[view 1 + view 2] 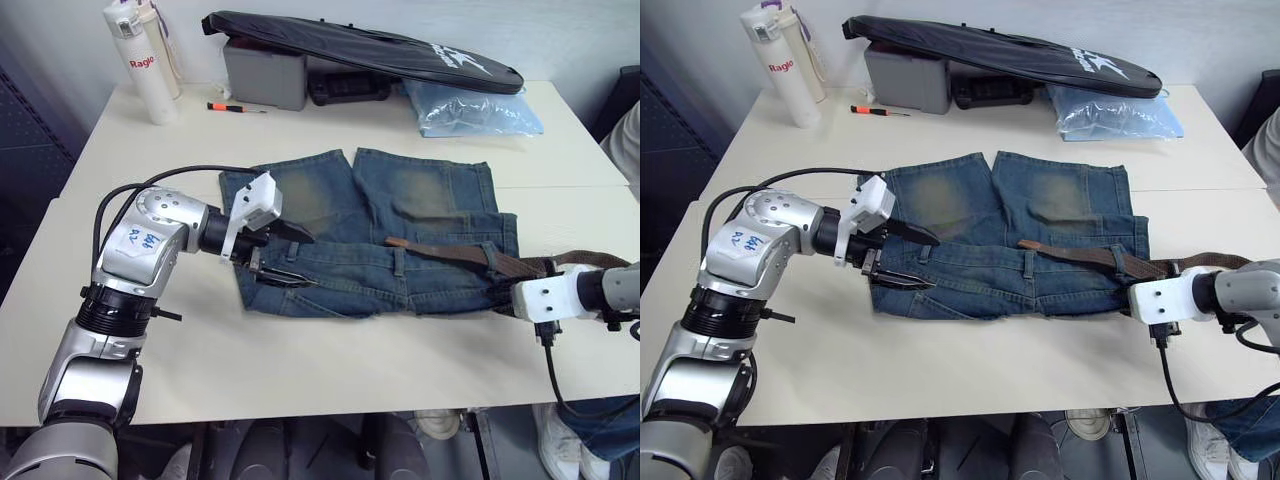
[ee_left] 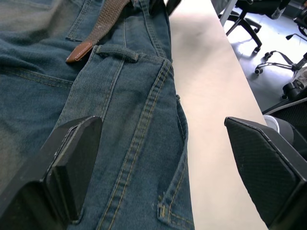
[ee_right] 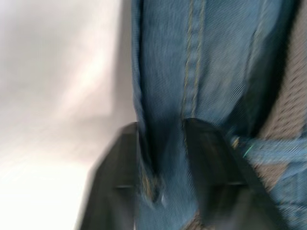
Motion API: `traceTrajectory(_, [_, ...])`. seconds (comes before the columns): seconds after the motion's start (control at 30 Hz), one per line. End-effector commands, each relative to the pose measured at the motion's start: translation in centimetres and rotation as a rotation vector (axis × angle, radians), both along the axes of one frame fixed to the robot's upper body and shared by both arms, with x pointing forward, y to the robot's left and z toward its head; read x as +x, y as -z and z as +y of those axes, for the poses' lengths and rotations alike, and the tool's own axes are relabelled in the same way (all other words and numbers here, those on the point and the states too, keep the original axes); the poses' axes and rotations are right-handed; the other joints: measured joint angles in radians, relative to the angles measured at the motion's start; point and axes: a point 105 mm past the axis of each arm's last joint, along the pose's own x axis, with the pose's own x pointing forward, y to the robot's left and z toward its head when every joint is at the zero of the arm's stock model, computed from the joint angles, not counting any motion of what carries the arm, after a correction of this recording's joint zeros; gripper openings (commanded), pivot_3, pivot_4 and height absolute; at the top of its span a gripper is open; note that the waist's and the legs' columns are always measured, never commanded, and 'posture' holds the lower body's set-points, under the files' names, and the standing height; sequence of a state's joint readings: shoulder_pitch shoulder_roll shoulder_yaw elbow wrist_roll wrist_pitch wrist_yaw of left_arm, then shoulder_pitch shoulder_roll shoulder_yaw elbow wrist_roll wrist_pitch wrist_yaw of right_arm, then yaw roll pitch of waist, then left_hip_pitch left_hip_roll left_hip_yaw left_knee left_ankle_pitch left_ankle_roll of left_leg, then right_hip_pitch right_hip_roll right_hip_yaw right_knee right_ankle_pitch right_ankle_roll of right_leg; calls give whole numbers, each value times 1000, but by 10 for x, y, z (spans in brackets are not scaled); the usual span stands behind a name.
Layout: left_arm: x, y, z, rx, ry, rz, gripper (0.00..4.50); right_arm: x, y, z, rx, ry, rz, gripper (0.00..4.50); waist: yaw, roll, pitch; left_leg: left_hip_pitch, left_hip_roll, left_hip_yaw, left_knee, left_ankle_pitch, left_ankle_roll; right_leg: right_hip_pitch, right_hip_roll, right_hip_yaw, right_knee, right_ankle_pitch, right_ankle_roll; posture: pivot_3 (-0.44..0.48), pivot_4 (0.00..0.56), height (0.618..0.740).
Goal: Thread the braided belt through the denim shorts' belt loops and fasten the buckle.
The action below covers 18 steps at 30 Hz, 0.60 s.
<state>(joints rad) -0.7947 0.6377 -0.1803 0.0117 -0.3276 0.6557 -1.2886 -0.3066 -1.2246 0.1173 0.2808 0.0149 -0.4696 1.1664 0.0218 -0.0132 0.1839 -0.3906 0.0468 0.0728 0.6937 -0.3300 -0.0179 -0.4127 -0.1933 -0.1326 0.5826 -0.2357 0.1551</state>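
The denim shorts (image 1: 400,215) lie flat on the white table (image 1: 330,370), waistband toward me. The braided belt (image 1: 450,254) runs along the right half of the waistband, under a belt loop (image 1: 491,258), its brown leather tip (image 2: 79,52) resting beside another belt loop (image 2: 117,51). Its right end passes behind my right wrist, so the buckle is hidden. My left gripper (image 1: 308,260) is open over the waistband's left end, one finger above the denim and one over the table. At the waistband's right end, my right gripper (image 3: 160,163) is opening around the denim edge, next to the belt.
At the back of the table stand two white bottles (image 1: 140,60), a small screwdriver (image 1: 235,107), a grey box (image 1: 265,75), a black bag (image 1: 370,50) and a pale blue plastic bag (image 1: 475,108). A person's leg (image 1: 600,435) is by the table's right front corner.
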Motion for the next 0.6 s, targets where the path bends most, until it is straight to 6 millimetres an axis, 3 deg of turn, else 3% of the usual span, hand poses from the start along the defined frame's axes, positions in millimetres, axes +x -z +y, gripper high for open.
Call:
traceTrajectory(0.03, [-1, -7, -5, -20, 21, -32, 4500, 3, -43, 4, 111, 65, -66, 3687, 0, 0, 0, 0, 0, 0, 0, 0, 0, 0, 0, 0, 0, 0, 0, 0, 150, 740])
traceTrajectory(0.1, [0, -7, -6, -23, 14, -37, 4500, 3, -72, 25, 423, 200, -13, 4433, 1, 1, 0, 0, 0, 0, 0, 0, 0, 0, 0, 0, 0, 0, 0, 0, 150, 740])
traceTrajectory(0.27, [4, -11, -12, -58, -20, -56, 4500, -9, -94, 50, 821, 383, 111, 4433, 5, 0, 0, 0, 1, -1, 1, 0, 0, 1, 0, -1, 1, 0, 0, 0, 150, 740])
traceTrajectory(0.33, [5, -13, -12, -71, -38, -63, 4500, -15, -89, 67, 1028, 468, 181, 4433, 10, 0, 0, 0, 1, -2, 2, -1, -1, 2, 0, -1, 0, 0, 0, 0, 150, 740])
traceTrajectory(0.43, [6, -14, -12, -78, -55, -68, 4500, -18, -86, 79, 1201, 561, 209, 4433, 9, 0, 0, 0, 1, -3, 3, -2, -1, 2, 0, -2, 0, 0, 0, 0, 150, 740])
traceTrajectory(0.53, [9, -15, -10, -83, -93, -88, 4500, -18, -60, 92, 1484, 792, 416, 4433, 6, 1, 1, 0, 1, -3, 3, -2, -1, 2, 1, -1, 1, 0, 0, 0, 150, 740])
traceTrajectory(0.6, [10, -15, -10, -85, -103, -89, 4500, -12, -48, 90, 1633, 960, 502, 4433, 4, 1, 1, 0, 1, -3, 2, -2, -1, 2, 1, -1, 1, 0, -1, 0, 150, 740])
